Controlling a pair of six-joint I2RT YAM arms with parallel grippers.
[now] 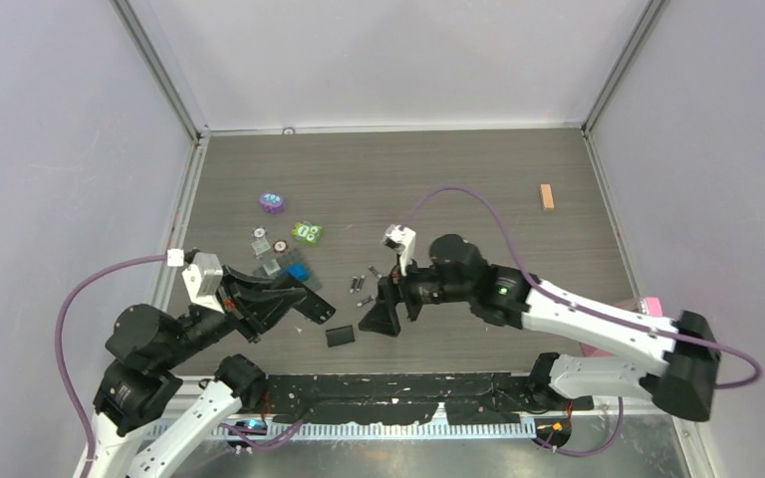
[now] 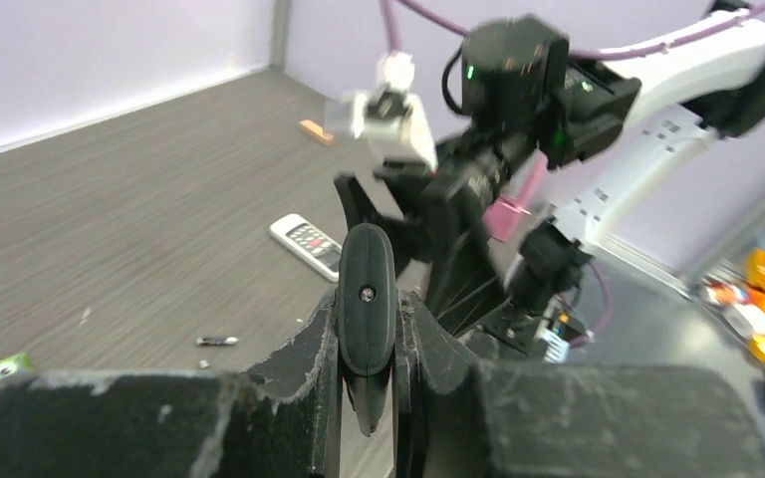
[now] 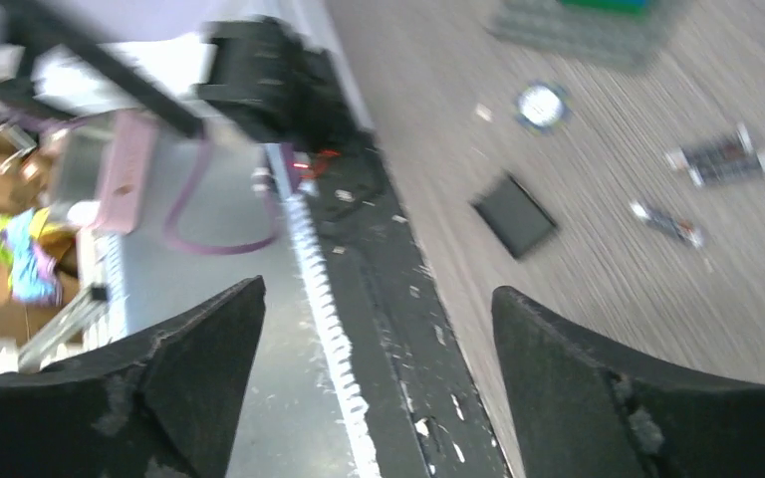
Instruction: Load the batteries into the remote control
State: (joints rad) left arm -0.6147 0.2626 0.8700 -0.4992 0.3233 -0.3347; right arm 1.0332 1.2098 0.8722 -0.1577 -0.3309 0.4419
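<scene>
Left wrist: remote (image 2: 366,269) lying on table.

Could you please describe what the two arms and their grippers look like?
The left arm and right arm have white links, black joints and a purple cable each. The left gripper and right gripper have black, scuffed wedge-shaped fingers.

An orange block (image 1: 547,197) is lying far right on the table (image 1: 458,164); a purple piece (image 1: 272,203) and a green piece (image 1: 307,232) are sitting left.
</scene>
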